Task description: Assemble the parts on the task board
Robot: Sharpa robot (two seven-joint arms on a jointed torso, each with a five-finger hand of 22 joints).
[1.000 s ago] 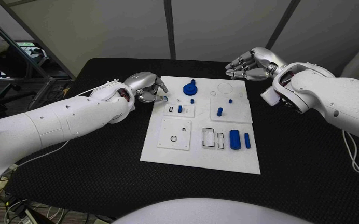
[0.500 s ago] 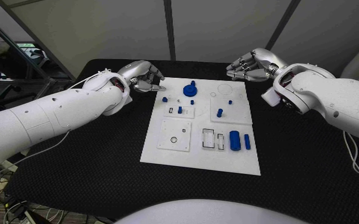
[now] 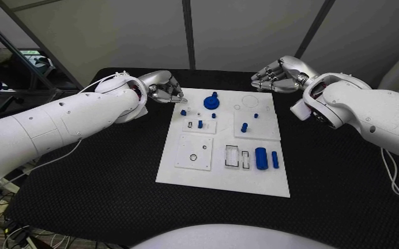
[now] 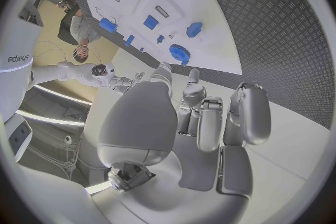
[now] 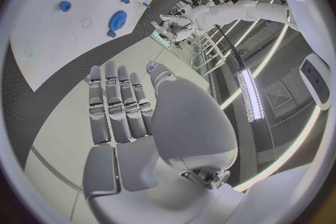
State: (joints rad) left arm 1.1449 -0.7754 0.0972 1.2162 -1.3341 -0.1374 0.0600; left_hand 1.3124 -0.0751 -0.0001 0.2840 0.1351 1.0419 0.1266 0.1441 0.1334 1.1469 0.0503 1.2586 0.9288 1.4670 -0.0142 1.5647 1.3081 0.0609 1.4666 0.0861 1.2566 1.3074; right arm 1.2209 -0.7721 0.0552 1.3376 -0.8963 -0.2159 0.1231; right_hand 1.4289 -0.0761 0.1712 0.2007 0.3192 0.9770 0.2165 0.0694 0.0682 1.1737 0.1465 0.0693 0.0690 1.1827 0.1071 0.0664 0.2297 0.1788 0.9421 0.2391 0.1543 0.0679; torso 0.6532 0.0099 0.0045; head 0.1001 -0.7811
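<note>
Left robot hand [image 3: 165,90] hovers off the board's far-left corner, fingers curled, holding nothing. Board [image 3: 191,171] sits mid-surface [image 3: 91,191]; gear [image 3: 211,100] near its far edge, cylinder [image 3: 261,155] lower right. Approach the gear from above, avoid nearby pegs. Right robot hand [image 3: 278,76] likewise curled and empty, past the far-right corner.
</note>
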